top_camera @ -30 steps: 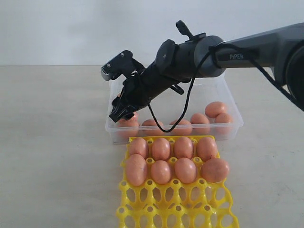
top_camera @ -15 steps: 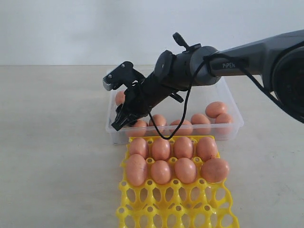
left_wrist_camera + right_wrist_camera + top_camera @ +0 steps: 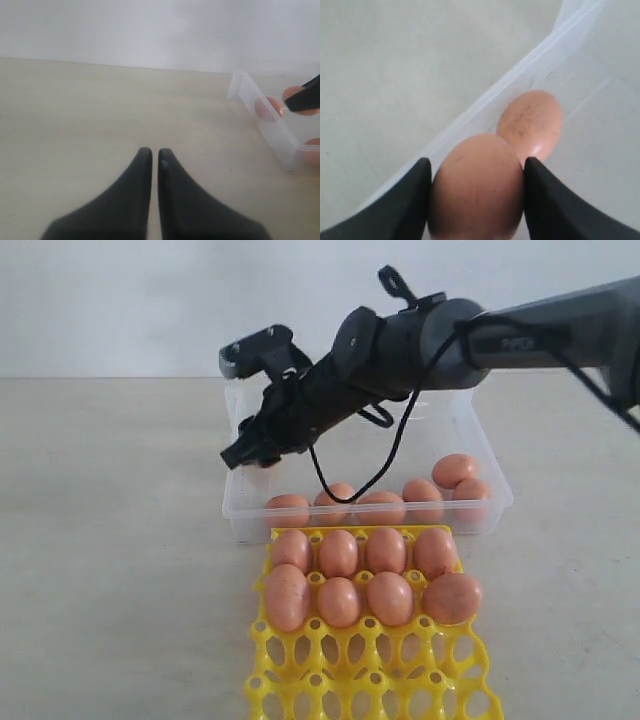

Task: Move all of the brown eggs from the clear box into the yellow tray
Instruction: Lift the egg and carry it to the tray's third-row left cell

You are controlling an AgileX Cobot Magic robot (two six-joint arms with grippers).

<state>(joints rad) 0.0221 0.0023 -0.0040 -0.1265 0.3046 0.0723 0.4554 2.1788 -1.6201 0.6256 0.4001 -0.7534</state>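
My right gripper (image 3: 250, 452) hangs above the left end of the clear box (image 3: 480, 515), shut on a brown egg (image 3: 477, 185) that fills the gap between its fingers (image 3: 476, 165). Below it, one more egg (image 3: 530, 122) lies by the box wall. Several brown eggs (image 3: 383, 502) rest along the box's front wall. In front of the box, the yellow tray (image 3: 370, 680) holds several eggs (image 3: 338, 552) in its two back rows. My left gripper (image 3: 155, 151) is shut and empty over bare table to the left of the box (image 3: 260, 110); the exterior view does not show it.
The right arm (image 3: 520, 335) reaches across from the right, above the box, with a black cable (image 3: 395, 455) looping down from it. The tray's front rows of cups (image 3: 370, 695) hold nothing. Bare beige table (image 3: 110, 540) lies to the left of the box and tray.
The right gripper has closed on an egg at the box's left end and risen with it. The left gripper has stayed shut and still.
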